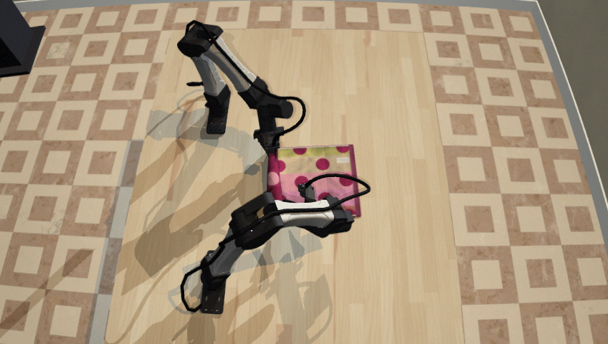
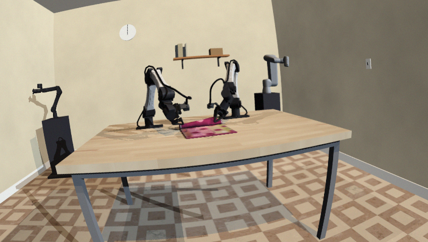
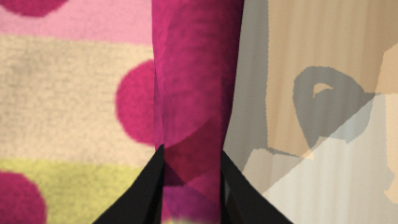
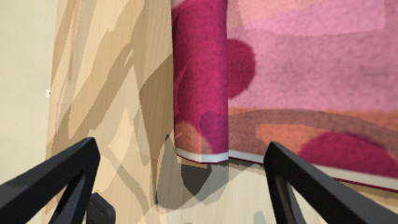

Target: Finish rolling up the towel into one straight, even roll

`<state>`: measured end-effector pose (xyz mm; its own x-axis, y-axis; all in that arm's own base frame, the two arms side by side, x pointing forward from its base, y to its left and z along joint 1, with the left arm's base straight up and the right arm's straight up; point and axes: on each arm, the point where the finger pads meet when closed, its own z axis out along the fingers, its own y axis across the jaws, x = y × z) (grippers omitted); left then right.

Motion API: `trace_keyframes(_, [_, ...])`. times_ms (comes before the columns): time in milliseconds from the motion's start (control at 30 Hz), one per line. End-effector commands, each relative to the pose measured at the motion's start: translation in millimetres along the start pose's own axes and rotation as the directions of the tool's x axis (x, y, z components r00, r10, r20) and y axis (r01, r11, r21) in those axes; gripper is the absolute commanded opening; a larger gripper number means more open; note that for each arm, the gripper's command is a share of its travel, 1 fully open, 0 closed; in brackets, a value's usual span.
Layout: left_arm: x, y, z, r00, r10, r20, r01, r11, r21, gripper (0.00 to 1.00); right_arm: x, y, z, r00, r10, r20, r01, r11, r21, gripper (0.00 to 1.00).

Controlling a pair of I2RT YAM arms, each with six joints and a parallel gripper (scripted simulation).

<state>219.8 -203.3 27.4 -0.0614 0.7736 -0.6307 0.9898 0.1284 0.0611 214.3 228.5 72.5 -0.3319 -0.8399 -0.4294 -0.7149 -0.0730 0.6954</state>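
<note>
The towel's rolled part (image 1: 272,178) (image 2: 201,122) (image 3: 196,70) (image 4: 201,70) is a crimson tube along the edge nearest the arm bases. The flat part (image 1: 333,169) (image 2: 210,132) (image 3: 70,93) (image 4: 304,70), striped and dotted, spreads from it on the table. My left gripper (image 1: 272,152) (image 2: 216,119) (image 3: 190,153) is shut on the roll near its yellow-striped end. My right gripper (image 2: 180,123) (image 4: 184,148) is open at the other end; the roll's white-edged end shows between and ahead of its fingertips in the right wrist view. The right arm hides that end in the top view.
The wooden table (image 1: 396,170) (image 2: 270,131) carries both arms and the towel. The right arm (image 1: 298,213) (image 2: 166,96) reaches over the flat towel's orange-striped side in the top view. Other robots on black stands (image 2: 58,137) (image 2: 267,102) are beyond the table.
</note>
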Motion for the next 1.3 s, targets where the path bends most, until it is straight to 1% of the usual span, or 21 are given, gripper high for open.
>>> trace_keyframes(0, [-1.9,-6.6,-2.6,0.997,-0.083,-0.007,0.083,0.988,0.13,0.21,-0.2,4.9,0.0,0.999,-0.043,-0.013,0.043,0.998,0.037,0.87])
trace_keyframes(167, [-2.9,-6.5,-3.9,0.983,-0.178,-0.031,0.181,0.952,0.247,0.21,-1.5,10.3,7.3,0.989,-0.149,-0.015,0.149,0.973,0.178,0.89])
trace_keyframes(267, [-3.5,-6.4,-4.6,0.971,-0.233,-0.051,0.237,0.919,0.314,0.21,-2.6,14.5,12.9,0.973,-0.23,-0.027,0.228,0.931,0.286,0.9])
trace_keyframes(333, [-3.9,-6.4,-5.1,0.961,-0.267,-0.066,0.273,0.894,0.356,0.21,-3.4,17.5,17.0,0.957,-0.286,-0.041,0.281,0.889,0.36,0.91])
trace_keyframes(400, [-3.9,-6.4,-5.1,0.961,-0.267,-0.066,0.273,0.894,0.356,0.21,-3.4,17.5,17.0,0.957,-0.286,-0.041,0.281,0.889,0.36,0.91])
trace_keyframes(567, [-4.9,-6.3,-6.3,0.934,-0.342,-0.106,0.352,0.822,0.448,0.21,-5.3,25.2,27.3,0.904,-0.417,-0.096,0.4,0.746,0.533,0.93])
trace_keyframes(733, [-5.7,-6.2,-7.2,0.905,-0.399,-0.146,0.413,0.749,0.518,0.21,-7.0,31.8,36.3,0.843,-0.512,-0.165,0.481,0.581,0.657,0.95])
trace_keyframes(833, [-6.0,-6.2,-7.7,0.891,-0.423,-0.166,0.44,0.712,0.547,0.21,-7.7,34.8,40.3,0.813,-0.547,-0.2,0.508,0.499,0.702,0.96])
trace_keyframes(900, [-6.2,-6.1,-7.9,0.883,-0.435,-0.176,0.453,0.692,0.562,0.21,-8.0,36.1,42.0,0.799,-0.561,-0.217,0.519,0.461,0.72,0.97])
trace_keyframes(967, [-6.2,-6.1,-7.9,0.883,-0.435,-0.176,0.453,0.692,0.562,0.21,-8.0,36.1,42.0,0.799,-0.561,-0.217,0.519,0.461,0.72,0.97])
trace_keyframes(1067, [-6.4,-6.1,-8.2,0.875,-0.447,-0.188,0.466,0.671,0.577,0.21,-8.2,36.9,43.1,0.79,-0.569,-0.227,0.525,0.437,0.73,0.98])
trace_keyframes(1267, [-4.5,-6.3,-5.8,0.872,-0.451,-0.192,0.471,0.663,0.582,0.21,-10.1,36.8,41.0,0.783,-0.577,-0.231,0.535,0.437,0.722,0.98])
